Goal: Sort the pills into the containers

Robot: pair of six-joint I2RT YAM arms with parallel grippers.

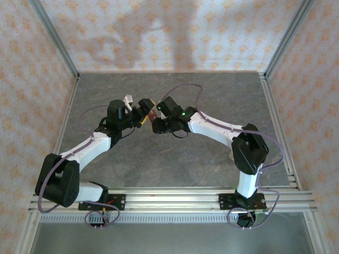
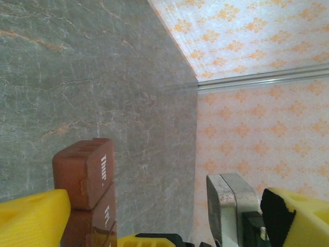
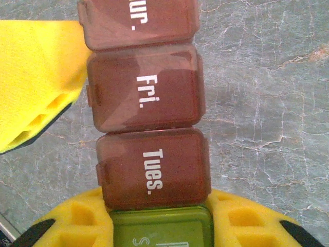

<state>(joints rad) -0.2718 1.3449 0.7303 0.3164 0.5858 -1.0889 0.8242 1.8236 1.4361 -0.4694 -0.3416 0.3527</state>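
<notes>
The containers (image 3: 146, 134) are a strip of reddish-brown boxes marked Thur, Fri and Tues, with a green end box (image 3: 159, 229). All the lids are down. My right gripper (image 3: 159, 234) is shut on the green end, a yellow pad (image 3: 241, 221) on each side, and holds the strip above the table. My left gripper (image 2: 164, 226) is open. The containers (image 2: 85, 175) stand just inside its left finger (image 2: 31, 218), close against it. From above, the two grippers meet at the containers (image 1: 152, 117) mid-table. The pills are out of view.
The grey marbled table (image 1: 175, 159) is walled by orange-patterned panels. A small white camera is mounted just behind the left wrist. The right arm's grey wrist camera shows by the left gripper's right finger (image 2: 303, 216). An aluminium rail (image 1: 175, 198) runs along the near edge.
</notes>
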